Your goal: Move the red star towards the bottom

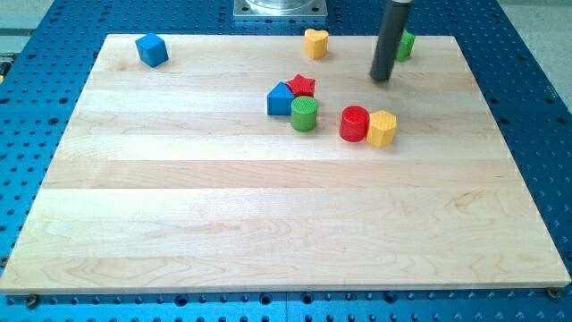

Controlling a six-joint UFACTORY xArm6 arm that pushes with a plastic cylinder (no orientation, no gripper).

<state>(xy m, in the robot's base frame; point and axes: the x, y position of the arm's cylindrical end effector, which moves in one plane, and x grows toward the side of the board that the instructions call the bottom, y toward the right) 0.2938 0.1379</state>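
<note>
The red star [301, 85] lies on the wooden board [268, 197] near the view's top centre. It touches a blue block [281, 99] at its lower left and a green cylinder [304, 114] just below it. My tip [382, 78] is to the star's right, roughly level with it and well apart from it. A red cylinder [354, 123] and a yellow block [382, 129] stand side by side below my tip.
A blue cube [151, 49] sits at the top left. A yellow heart [315, 42] sits at the top edge. A green block [406, 44] is partly hidden behind the rod. A blue perforated table [36, 134] surrounds the board.
</note>
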